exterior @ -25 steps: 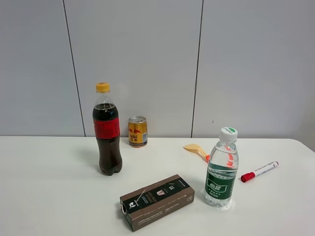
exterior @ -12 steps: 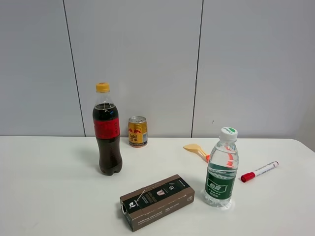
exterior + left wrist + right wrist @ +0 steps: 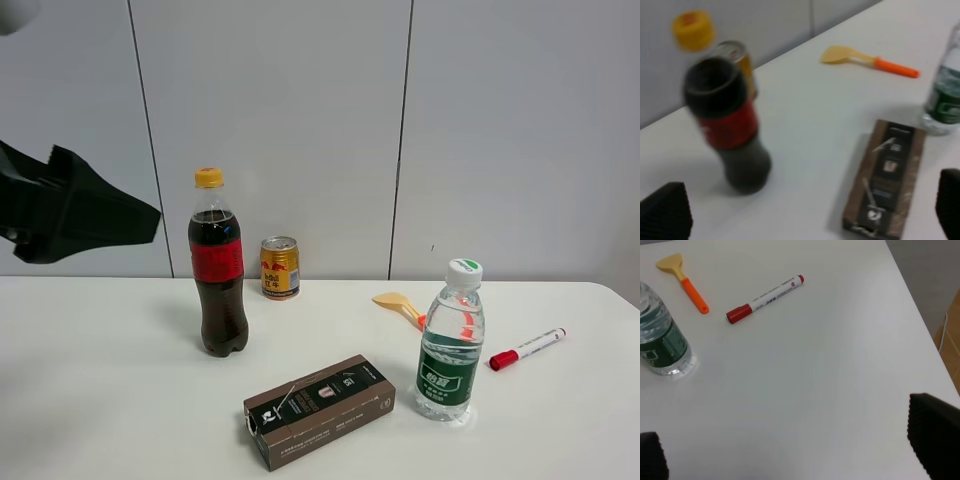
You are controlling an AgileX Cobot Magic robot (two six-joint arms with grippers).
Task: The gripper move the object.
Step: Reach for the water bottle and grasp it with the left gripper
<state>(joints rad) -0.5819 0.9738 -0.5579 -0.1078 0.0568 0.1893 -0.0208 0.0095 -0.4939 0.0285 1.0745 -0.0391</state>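
My left gripper [image 3: 809, 202] has its jaws spread wide with nothing between them; the two black fingers [image 3: 665, 215] show only at the far edges of my left wrist view. From the high camera it is a dark, blurred shape at the left edge, and it seems to hang above the table [image 3: 100, 380], left of the cola bottle [image 3: 219, 270] and not touching it.

My right gripper [image 3: 792, 450] also has its jaws apart and holds nothing, with only bare table between its fingers.

The water bottle [image 3: 449, 350], clear with a green label and a white cap, stands upright on the right front part of the table. Neither gripper is near it. The brown carton [image 3: 320, 410] lies flat just to its left, set at an angle, with a small gap between them. Behind the water bottle lies a yellow spatula [image 3: 398, 302] with an orange handle, close to it but apart. A white marker [image 3: 527, 348] with a red cap lies to its right.

The cola bottle, dark with a red label and a yellow cap, stands upright further left. A gold drink can [image 3: 280, 267] stands behind it and slightly to the right, close to the wall.
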